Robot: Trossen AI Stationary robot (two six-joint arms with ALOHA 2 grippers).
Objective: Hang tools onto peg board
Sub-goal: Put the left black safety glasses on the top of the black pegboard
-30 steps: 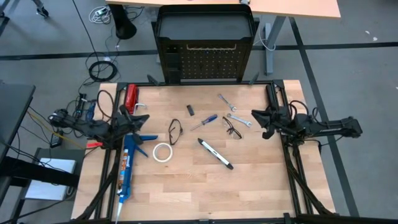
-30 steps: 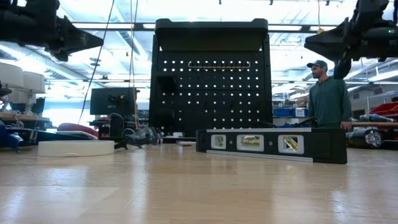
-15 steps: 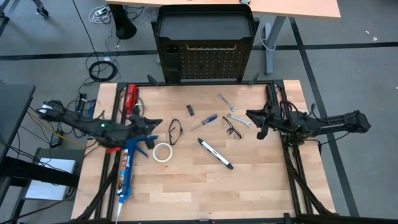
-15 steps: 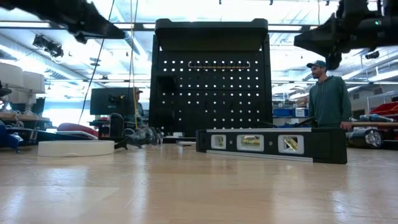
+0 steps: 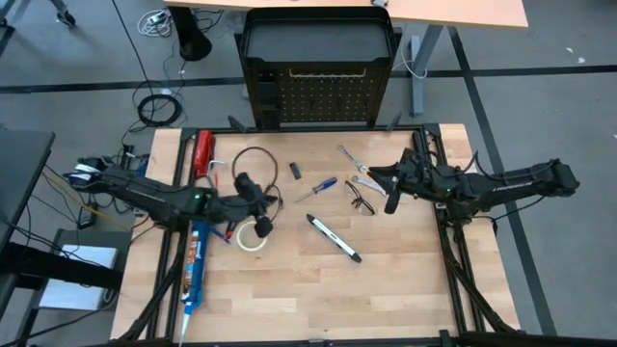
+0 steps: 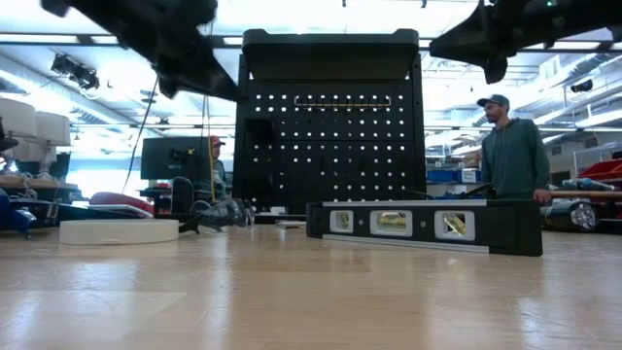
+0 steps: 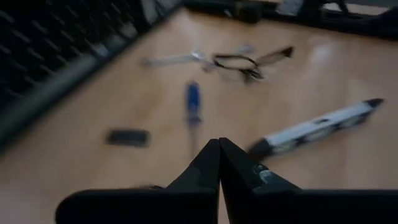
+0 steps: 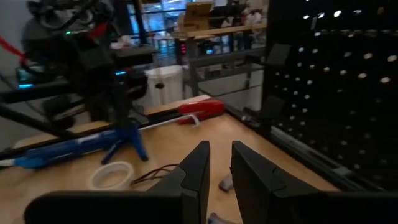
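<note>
The wooden table (image 5: 289, 280) carries everything, and the black peg board (image 5: 320, 96) stands upright at its far edge, with nothing hanging on it that can be made out. The blue caulking gun (image 5: 196, 268) lies along the left side, a red-handled tool (image 5: 202, 151) beyond it. The left gripper (image 5: 262, 227) hovers over the white tape roll (image 5: 253, 236) and one pair of safety glasses (image 5: 273, 200), its fingers pressed together and holding nothing. The right gripper (image 5: 374, 177) hangs above the right-centre of the table, fingers a small gap apart, empty, just beside the second glasses (image 5: 360, 200) and two wrenches (image 5: 349, 154). The black-and-white pen-like tool (image 5: 334, 238) lies nearer the front, the blue-handled screwdriver (image 5: 318, 187) mid-table.
</note>
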